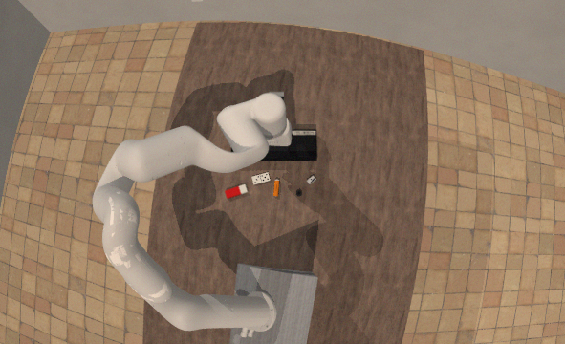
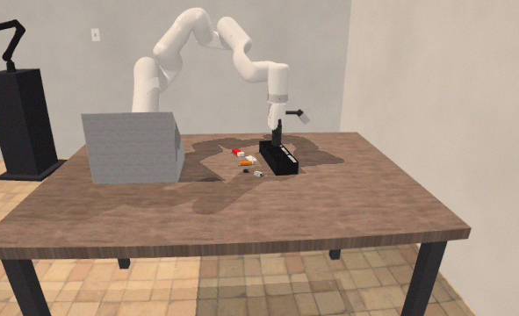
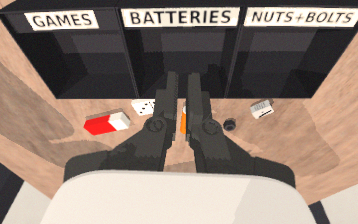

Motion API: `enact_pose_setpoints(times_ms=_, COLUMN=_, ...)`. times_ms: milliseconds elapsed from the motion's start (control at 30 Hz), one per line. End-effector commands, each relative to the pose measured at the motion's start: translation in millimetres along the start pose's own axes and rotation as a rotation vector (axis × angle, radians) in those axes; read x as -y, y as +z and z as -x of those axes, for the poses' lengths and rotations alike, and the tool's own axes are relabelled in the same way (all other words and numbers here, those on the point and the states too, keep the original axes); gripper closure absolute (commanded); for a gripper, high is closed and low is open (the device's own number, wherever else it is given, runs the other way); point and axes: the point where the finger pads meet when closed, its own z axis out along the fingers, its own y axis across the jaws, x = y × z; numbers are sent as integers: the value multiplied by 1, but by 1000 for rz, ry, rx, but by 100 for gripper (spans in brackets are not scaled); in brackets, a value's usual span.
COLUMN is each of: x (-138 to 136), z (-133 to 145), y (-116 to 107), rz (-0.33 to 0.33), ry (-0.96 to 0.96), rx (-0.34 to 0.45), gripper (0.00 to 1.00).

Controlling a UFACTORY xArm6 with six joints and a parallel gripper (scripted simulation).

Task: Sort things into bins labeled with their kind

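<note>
Tool (image 3: 181,80) nearly closed, gripping nothing, poised above the BATTERIES bin (image 3: 180,55). On the table (image 3: 290,140) just in front of that bin: orange battery (image 3: 183,120), domino (image 3: 143,106), red-and-white eraser (image 3: 107,123), black nut (image 3: 228,123).

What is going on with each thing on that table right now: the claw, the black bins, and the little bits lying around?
Gripper: shut, holding nothing, above the bins.
Games bin: upright, nothing seen inside.
Batteries bin: upright, nothing seen inside.
Nuts+bolts bin: upright, nothing seen inside.
Domino: flat on the table.
Orange battery: lying on its side.
Black nut: on the table.
Red-and-white block: lying flat.
Small grey piece: on the table.
</note>
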Motion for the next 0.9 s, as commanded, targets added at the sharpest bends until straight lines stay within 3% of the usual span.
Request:
enact_pose_setpoints(times_ms=0, x=0, z=-1, y=-7, rz=0, ry=-1, rx=-2, gripper=93)
enact_pose_setpoints(times_ms=200, x=5, z=0, y=-7, rz=0, ry=-1, rx=-2, gripper=93)
enact_pose_setpoints(times_ms=700, x=80, z=5, y=-7, rz=0, ry=-1, rx=-2, gripper=93)
enact_pose_setpoints(times_ms=867, x=84, z=6, y=-7, rz=0, ry=-1, rx=-2, gripper=93)
